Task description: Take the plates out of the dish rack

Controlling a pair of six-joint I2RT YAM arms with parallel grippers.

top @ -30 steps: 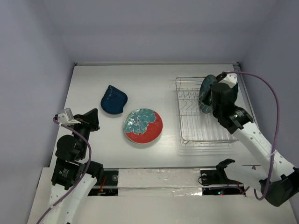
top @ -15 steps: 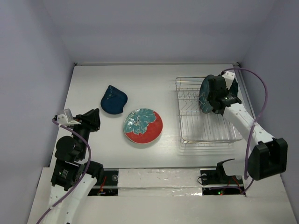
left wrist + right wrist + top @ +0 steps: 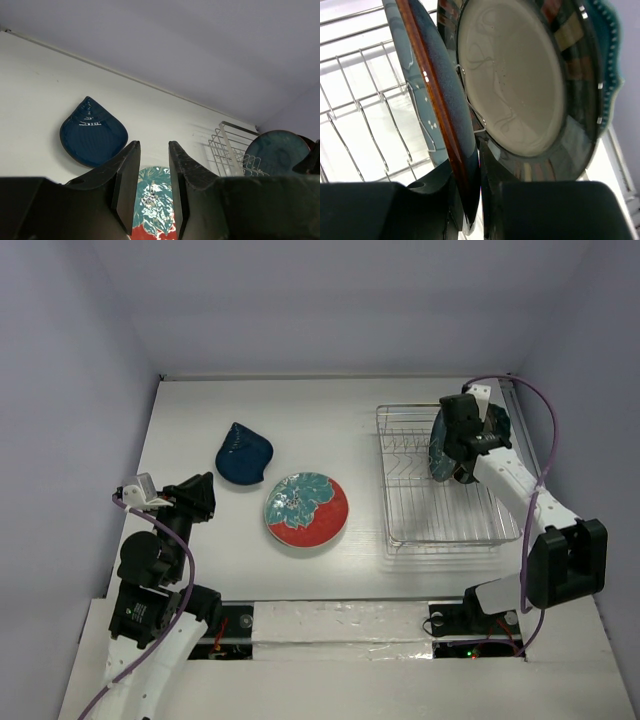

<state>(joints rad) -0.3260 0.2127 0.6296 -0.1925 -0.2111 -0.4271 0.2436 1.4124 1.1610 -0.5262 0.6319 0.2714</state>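
A chrome wire dish rack (image 3: 385,480) sits on a white table (image 3: 300,405). Three plates stand on edge at the rack's far right end, close together among its upright prongs (image 3: 370,125), and the rest of the rack shows only bare wire. The front plate (image 3: 437,100) is dark blue-grey with a brown rim. Just behind it is an olive-centred plate (image 3: 515,85) with a dark banded border. Behind that, only the edge of a teal plate with a beaded rim (image 3: 609,65) can be seen. The right gripper (image 3: 466,167) reaches in over the rack's far right end, and its two black fingers are pressed to either face of the front plate's rim, pinching it. The olive-centred plate is right behind the inner finger, with one thin prong between the two plates. A purple cable (image 3: 548,430) loops from the right arm past the rack's right side. Left of the rack and near it, a round teal-and-red plate (image 3: 306,510) lies flat on the table. A dark blue shell-shaped plate (image 3: 243,454) lies further left of the rack and a little further back, apart from the round one. The left gripper (image 3: 153,146) is well to the left of the rack, by the table's near edge. It points toward these two plates, its fingers slightly parted around a narrow gap with nothing between them.
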